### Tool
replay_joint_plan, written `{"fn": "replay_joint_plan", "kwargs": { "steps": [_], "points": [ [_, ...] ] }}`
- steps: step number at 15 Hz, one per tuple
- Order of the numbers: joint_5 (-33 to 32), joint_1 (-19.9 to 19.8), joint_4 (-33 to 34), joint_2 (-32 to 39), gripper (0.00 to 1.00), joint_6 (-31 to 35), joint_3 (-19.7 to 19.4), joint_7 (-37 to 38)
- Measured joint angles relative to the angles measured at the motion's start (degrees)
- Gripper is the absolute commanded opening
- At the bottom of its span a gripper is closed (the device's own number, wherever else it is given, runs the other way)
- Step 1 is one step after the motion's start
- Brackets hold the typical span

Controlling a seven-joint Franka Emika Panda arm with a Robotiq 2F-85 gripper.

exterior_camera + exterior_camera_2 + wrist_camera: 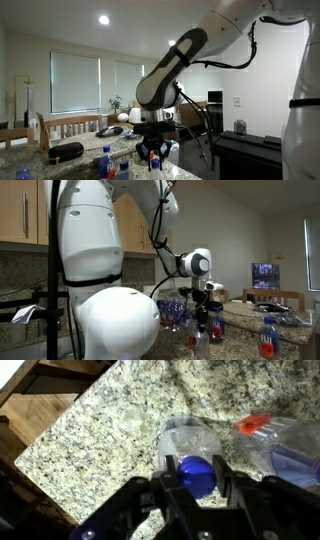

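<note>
In an exterior view, the white Franka arm bends down over the counter, and its black Robotiq gripper (152, 152) hangs low among several small bottles with blue caps (107, 156). A flat black object (65, 152) lies well apart from them on the counter. This angle does not show how the jaws stand.

In an exterior view from another place, the gripper (203, 315) points straight down beside a cluster of clear bottles with blue labels (172, 310). Whether it holds anything cannot be told here, because the bottles overlap.

The wrist view settles it. The gripper (195, 485) is closing on a clear plastic bottle with a blue screw cap (195, 468), which stands upright on the speckled granite countertop (100, 430). The dark fingers (158, 498) are on both sides of the cap. A second clear bottle with a blue cap (255, 426) stands upright just beside it.

The gripper looks well centred, and gripping the stiff cap seems wiser than gripping the thin wall, which would buckle. A hold this high lets the body swing, so the wrist is best kept vertical. Any motion should be slow and straight, away from the blue-capped neighbour.
</note>
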Motion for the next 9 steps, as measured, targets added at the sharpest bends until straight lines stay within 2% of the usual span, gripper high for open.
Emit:
{"fn": "replay_joint_plan", "kwargs": {
  "steps": [2,6,9],
  "points": [
    [0.0,0.0,0.62,0.06,0.12,-0.04,-0.01,-0.17],
    [0.01,0.01,1.43,0.53,0.14,-0.75,-0.09,-2.79],
    [0.05,0.02,3.14,0.49,0.15,-4.16,-0.53,-7.14]
  ]
}}
